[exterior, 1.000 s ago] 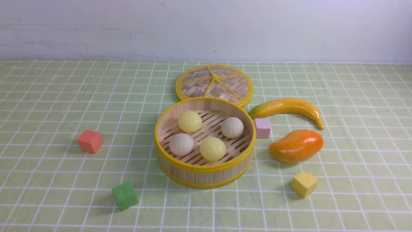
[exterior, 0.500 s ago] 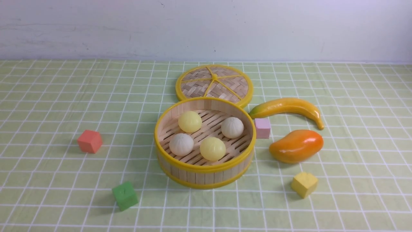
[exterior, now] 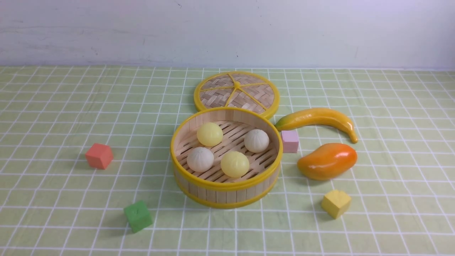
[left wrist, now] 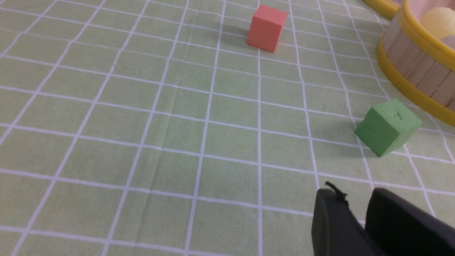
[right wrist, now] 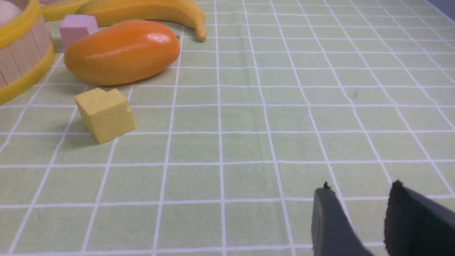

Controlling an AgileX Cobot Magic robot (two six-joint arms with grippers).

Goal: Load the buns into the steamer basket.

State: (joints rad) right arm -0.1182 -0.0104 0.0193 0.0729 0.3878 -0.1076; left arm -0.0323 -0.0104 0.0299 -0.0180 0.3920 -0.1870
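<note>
The steamer basket (exterior: 220, 195) stands mid-table. On its slatted floor lie two pale yellow buns (exterior: 209, 134) (exterior: 234, 164) and two off-white pleated buns (exterior: 256, 140) (exterior: 200, 159). Neither arm shows in the front view. In the left wrist view my left gripper (left wrist: 355, 193) hovers low over bare cloth, its fingers slightly apart and empty, with the basket's wall (left wrist: 412, 67) well ahead. In the right wrist view my right gripper (right wrist: 359, 188) is open and empty over the cloth, far from the basket (right wrist: 17, 60).
The woven lid (exterior: 236, 92) lies flat behind the basket. A banana (exterior: 320, 119), a mango (exterior: 327, 160), a pink cube (exterior: 290, 140) and a yellow cube (exterior: 336, 203) sit to its right. A red cube (exterior: 99, 155) and a green cube (exterior: 138, 215) sit to its left.
</note>
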